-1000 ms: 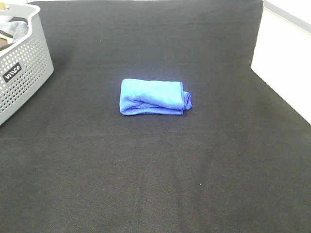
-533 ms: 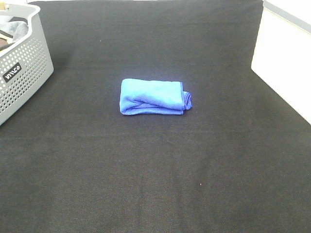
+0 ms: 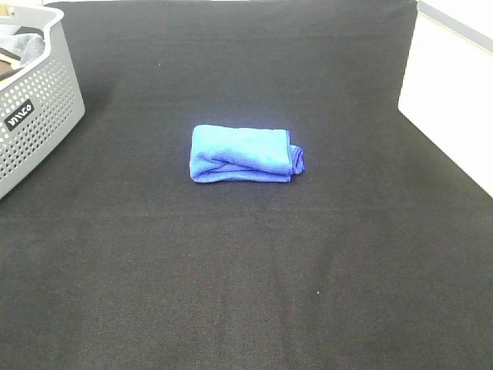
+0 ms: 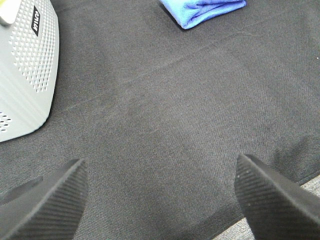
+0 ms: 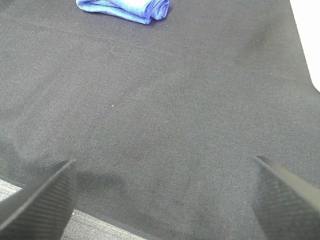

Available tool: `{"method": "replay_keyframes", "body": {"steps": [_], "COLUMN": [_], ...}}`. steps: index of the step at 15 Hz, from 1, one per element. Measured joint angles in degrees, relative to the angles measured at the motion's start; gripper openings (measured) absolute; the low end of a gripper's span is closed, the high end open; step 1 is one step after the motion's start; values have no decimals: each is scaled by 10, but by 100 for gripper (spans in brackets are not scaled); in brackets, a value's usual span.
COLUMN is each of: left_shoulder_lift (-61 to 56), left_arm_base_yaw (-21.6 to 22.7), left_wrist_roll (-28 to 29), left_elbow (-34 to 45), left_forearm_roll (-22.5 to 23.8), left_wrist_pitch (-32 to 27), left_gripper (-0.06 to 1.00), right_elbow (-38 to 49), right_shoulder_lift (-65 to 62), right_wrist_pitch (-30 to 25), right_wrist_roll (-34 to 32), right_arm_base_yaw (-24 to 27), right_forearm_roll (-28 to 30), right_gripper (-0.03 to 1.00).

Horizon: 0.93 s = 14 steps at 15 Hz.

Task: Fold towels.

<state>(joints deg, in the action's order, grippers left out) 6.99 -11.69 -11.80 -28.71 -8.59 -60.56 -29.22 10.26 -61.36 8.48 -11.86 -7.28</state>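
Note:
The royal-blue towel (image 3: 243, 154) lies folded into a compact bundle in the middle of the black table cloth (image 3: 246, 270). Its rolled end faces right. It also shows in the left wrist view (image 4: 202, 10) and in the right wrist view (image 5: 125, 7), far from both grippers. My left gripper (image 4: 160, 200) is open and empty, high over the cloth near the table's front edge. My right gripper (image 5: 165, 200) is open and empty, also near the front edge. Neither arm shows in the exterior high view.
A grey perforated basket (image 3: 35, 108) with some cloth inside stands at the back left; it also shows in the left wrist view (image 4: 25, 70). A white surface (image 3: 454, 100) borders the cloth on the right.

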Motion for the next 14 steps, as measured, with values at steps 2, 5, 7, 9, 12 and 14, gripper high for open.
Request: {"method": "replay_keyframes", "body": {"steps": [2,5,7,9,12,14], "left_shoulder_lift": [-7,-51,-72,-73,-73,-73], "left_arm_base_yaw": [35,89,93,93,93,93], "left_wrist_roll": [0,0,0,0,0,0], "left_elbow": [0,0,0,0,0,0], "left_forearm_roll": [0,0,0,0,0,0], "left_wrist_pitch": [0,0,1,1,1,1], "left_gripper": [77,77,77,77,77,77], "right_elbow": [0,0,0,0,0,0], "right_shoulder_lift": [-1,-23,-54,-82,-104,-104], "right_wrist_pitch": [0,1,1,1,1,1], "right_wrist_roll": [0,0,0,0,0,0], "right_arm_base_yaw": [11,77,104,107,108,108], "right_forearm_roll": [-1,-6,-6,-9,-10,-10], "right_gripper": [86,86,86,86,86,86]}}
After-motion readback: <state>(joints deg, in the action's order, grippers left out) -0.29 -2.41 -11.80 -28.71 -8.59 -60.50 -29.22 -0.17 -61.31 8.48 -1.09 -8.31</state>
